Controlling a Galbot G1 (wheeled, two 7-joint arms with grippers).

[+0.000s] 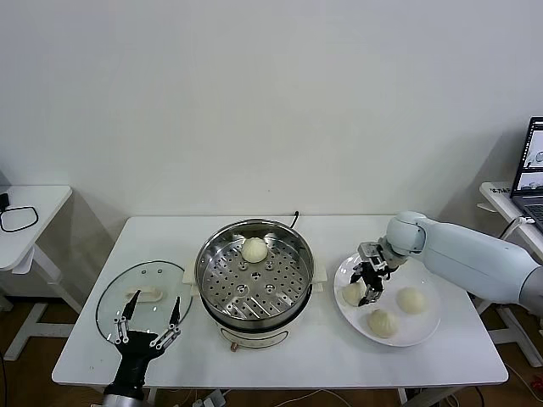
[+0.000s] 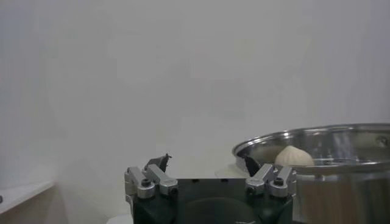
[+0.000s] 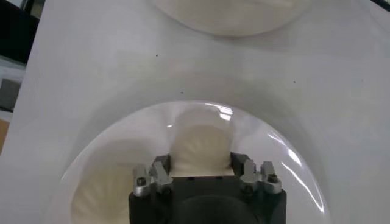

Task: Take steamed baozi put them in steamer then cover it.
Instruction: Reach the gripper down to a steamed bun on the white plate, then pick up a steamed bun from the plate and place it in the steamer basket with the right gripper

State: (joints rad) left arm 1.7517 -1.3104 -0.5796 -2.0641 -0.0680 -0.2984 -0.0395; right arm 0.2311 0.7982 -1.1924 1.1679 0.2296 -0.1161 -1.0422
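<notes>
Head view shows no readable writing; the round shiny steel steamer (image 1: 254,275) sits mid-table, its perforated tray holding one pleated cream bun (image 1: 254,249). Right gripper (image 1: 371,286) is down on the glossy white plate (image 1: 428,326), fingers closing around a bun (image 1: 353,293), with two more buns (image 1: 383,322) beside it. Left gripper (image 1: 151,320) hangs spread wide over the clear glass lid (image 1: 113,297) lying flat left of the steamer.

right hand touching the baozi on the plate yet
Touching: in the right wrist view the right hand has a finger on each side of the baozi, against it.
</notes>
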